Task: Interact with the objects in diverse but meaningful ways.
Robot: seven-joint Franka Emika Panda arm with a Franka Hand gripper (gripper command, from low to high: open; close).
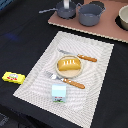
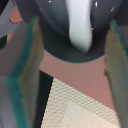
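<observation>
Dark counter (image 1: pixel 20 35) under a pale placemat (image 1: pixel 100 55), carton (image 1: pixel 60 93) upright at its 6 o'clock edge. Pincer (image 2: pixel 70 75) partly closed, clamped on something white, hovering by a grey pot (image 2: pixel 55 12); direction to carton impossible to tell.

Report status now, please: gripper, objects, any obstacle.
Gripper partly closed, holding something, facing grey pot. Carton upright on placemat, yellow packet beside it. Something between the jaws.

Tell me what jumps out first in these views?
A golden bread roll on a small plate sits mid placemat, orange-handled cutlery either side. A light-blue and white carton stands at the mat's near edge; a flat yellow packet lies off it at the exterior view's left.
</observation>
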